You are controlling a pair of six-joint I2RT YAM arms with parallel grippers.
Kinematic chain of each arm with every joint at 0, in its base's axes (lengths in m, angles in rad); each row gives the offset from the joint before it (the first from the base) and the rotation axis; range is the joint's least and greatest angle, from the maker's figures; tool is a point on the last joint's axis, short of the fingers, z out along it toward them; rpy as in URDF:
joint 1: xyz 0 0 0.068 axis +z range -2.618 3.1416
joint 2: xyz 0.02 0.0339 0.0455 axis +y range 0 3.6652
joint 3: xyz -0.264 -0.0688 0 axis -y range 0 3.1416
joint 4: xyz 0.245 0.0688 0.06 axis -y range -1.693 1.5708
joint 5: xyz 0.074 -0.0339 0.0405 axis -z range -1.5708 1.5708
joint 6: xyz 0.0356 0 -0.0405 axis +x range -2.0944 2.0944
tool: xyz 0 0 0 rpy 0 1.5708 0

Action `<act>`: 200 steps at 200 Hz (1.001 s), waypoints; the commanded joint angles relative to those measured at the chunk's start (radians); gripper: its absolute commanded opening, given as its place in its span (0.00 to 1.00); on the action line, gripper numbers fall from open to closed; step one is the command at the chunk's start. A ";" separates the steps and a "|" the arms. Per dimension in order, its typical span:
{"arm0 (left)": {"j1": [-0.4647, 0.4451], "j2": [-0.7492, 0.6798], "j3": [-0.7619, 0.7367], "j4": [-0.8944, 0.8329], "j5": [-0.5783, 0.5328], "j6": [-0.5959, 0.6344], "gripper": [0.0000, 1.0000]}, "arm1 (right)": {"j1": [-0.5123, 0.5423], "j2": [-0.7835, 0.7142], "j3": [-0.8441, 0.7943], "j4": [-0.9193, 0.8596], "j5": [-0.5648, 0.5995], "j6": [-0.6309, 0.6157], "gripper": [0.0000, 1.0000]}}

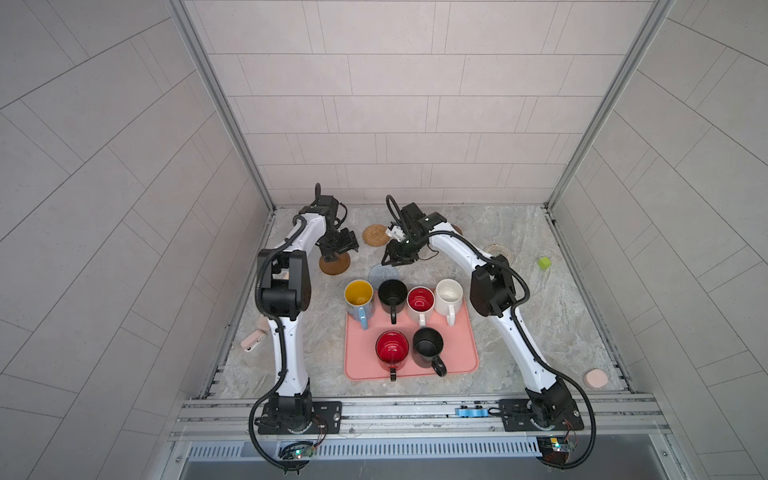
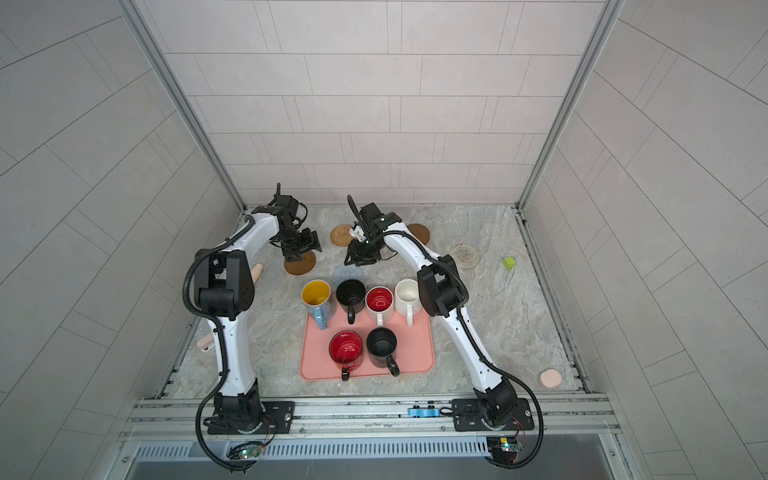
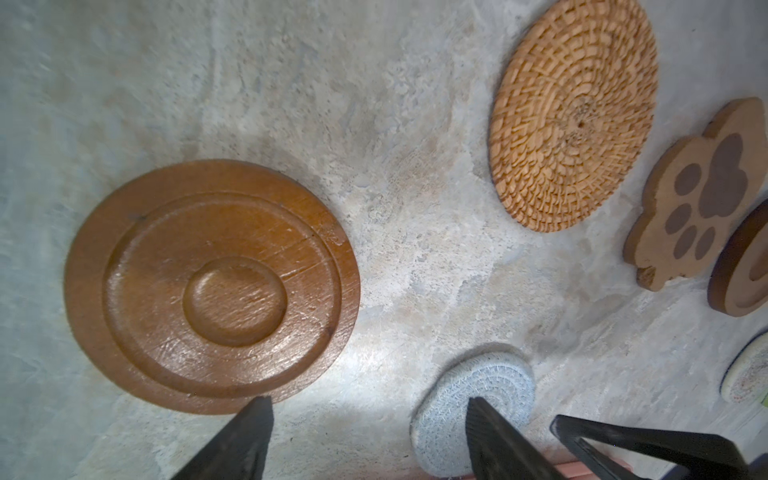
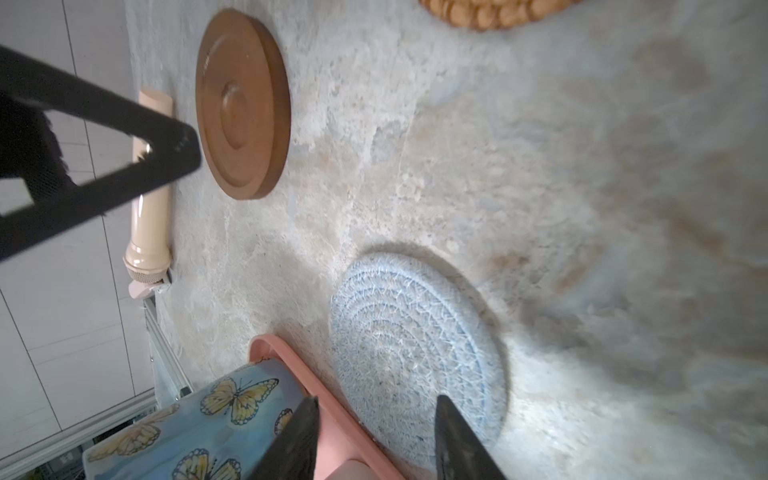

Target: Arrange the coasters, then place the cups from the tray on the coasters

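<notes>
- Left gripper [image 3: 368,401] stands wide open and empty, hanging over a dark brown disc [image 1: 334,264] that lies beyond the far-left corner of the tray [image 1: 461,353].
- Right gripper [image 4: 376,399] has its jaws partly apart with nothing in them that I can see. It is poised over the grey-blue crochet round [image 4: 419,353], which lies just beside the tray's far rim.
- I judge the task to be at an early stage: the coasters lie scattered beyond the tray's far side in no tidy row, and no cup has left the tray.
- I count six coasters: the two named above, a second brown disc [image 2: 417,233], the rattan round [image 1: 375,235], the paw-shape [image 3: 698,199] and the whitish crochet round [image 1: 496,250].
- I count six cups, all on the tray: light blue mug [image 1: 358,296], black mug [image 1: 392,293], red-lined white mug [image 1: 420,301], plain white mug [image 1: 449,293], red mug [image 1: 392,349] and second black mug [image 1: 428,345].
</notes>
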 commanded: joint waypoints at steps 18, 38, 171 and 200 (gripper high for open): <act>0.001 -0.060 -0.039 0.003 -0.011 -0.006 0.81 | 0.025 0.058 0.016 -0.095 0.036 -0.042 0.47; 0.001 -0.068 -0.046 0.005 -0.011 -0.005 0.80 | 0.022 0.073 0.019 -0.098 0.083 -0.034 0.46; 0.083 -0.102 -0.064 0.056 -0.069 -0.042 0.81 | -0.116 -0.090 -0.203 -0.182 0.464 -0.018 0.44; 0.114 -0.094 -0.072 0.064 -0.095 -0.037 0.81 | -0.141 -0.114 -0.228 -0.167 0.465 -0.023 0.44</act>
